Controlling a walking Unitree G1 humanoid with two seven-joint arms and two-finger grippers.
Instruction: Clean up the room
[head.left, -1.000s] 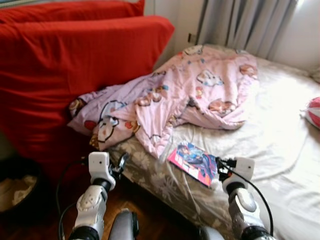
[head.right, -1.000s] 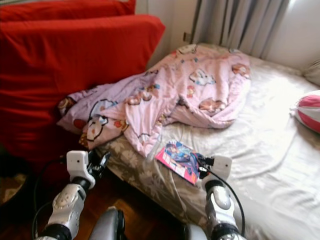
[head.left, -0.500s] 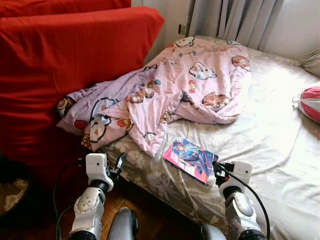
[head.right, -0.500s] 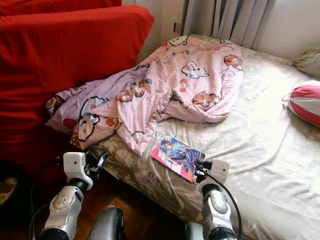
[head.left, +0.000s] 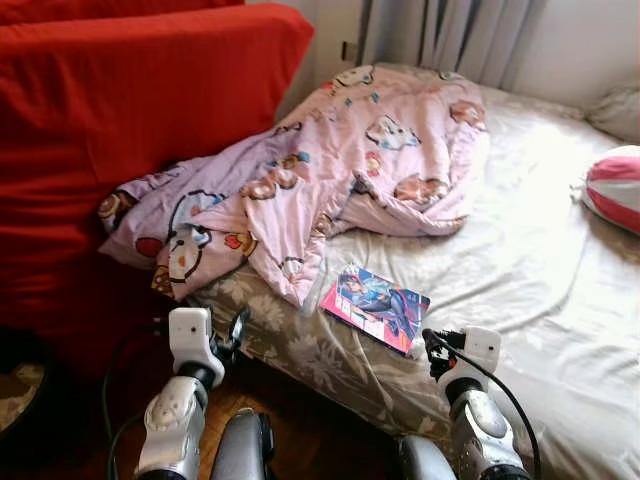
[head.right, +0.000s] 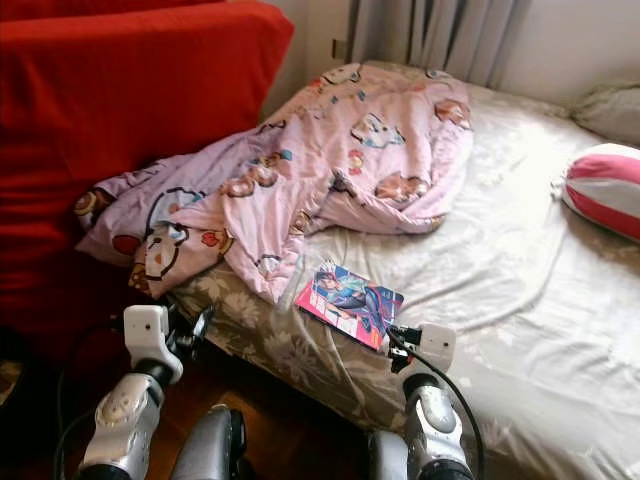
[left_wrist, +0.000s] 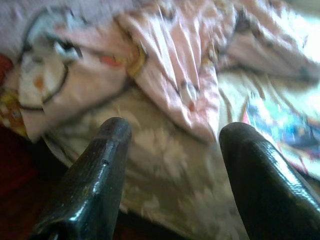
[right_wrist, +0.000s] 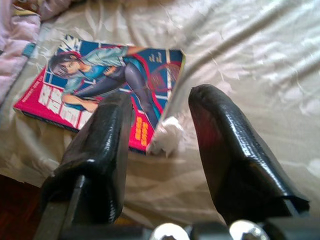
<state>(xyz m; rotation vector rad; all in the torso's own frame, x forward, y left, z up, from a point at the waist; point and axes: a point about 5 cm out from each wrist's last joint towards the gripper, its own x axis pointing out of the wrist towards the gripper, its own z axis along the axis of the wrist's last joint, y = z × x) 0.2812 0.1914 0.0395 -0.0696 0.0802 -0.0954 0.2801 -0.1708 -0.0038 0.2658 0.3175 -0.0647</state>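
Fingers of the right gripper (right_wrist: 160, 150) stand apart over a crumpled tissue (right_wrist: 165, 136) touching the comic book (head.left: 376, 305) near the bed's (head.left: 520, 240) front edge; pinch only tissue. Left gripper (left_wrist: 175, 170) open, idle.

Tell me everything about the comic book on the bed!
The comic book is thin, with a glossy-looking cover showing a dark-haired cartoon figure in blue against blue panels, plus a pink-red band with white lettering. It lies flat, closed and face up on the pale bed sheet, near the bed's edge. The pink cartoon blanket lies just beyond it. A small white crumpled scrap sits at its corner. The right hand hovers open, close to it.
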